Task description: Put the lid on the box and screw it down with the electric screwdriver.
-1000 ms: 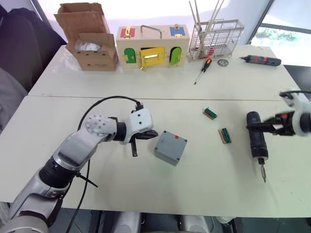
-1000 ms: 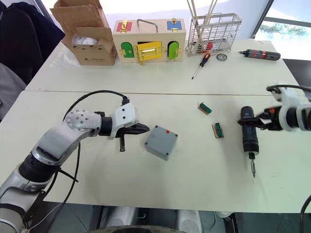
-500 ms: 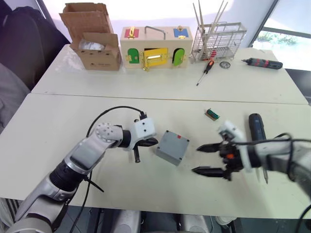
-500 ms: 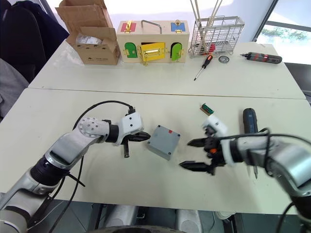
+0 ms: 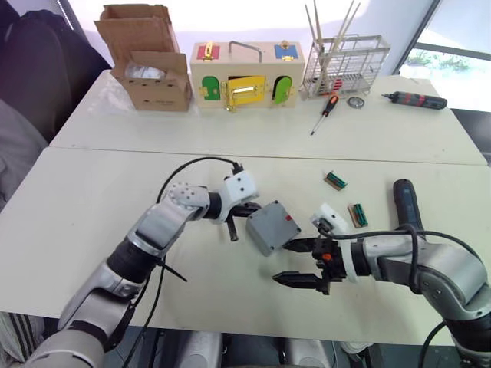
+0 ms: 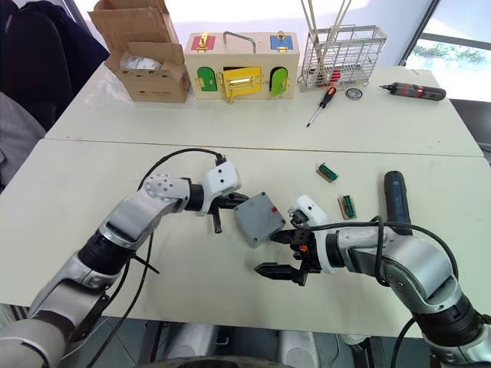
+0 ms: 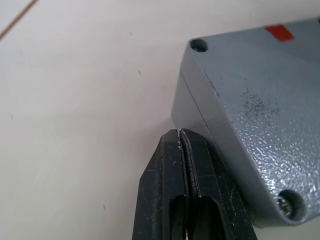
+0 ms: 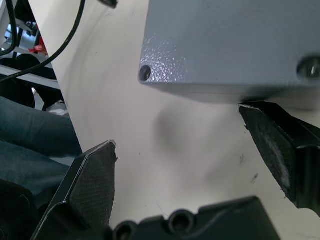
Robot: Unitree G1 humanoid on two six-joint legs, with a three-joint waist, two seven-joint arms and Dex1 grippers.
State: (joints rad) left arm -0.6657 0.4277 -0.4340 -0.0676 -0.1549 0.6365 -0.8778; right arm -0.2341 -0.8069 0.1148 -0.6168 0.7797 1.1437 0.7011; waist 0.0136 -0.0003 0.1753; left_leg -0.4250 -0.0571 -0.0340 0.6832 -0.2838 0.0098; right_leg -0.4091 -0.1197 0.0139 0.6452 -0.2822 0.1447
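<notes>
Flanking the box point(image 5: 272, 228): left gripper point(image 5: 247, 209) jaws pressed together, right gripper point(image 5: 295, 262) jaws spread; no readable writing.

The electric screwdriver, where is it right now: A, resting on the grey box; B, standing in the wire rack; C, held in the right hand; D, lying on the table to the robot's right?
D: the electric screwdriver lies flat on the table, apart from the open right hand.
</notes>
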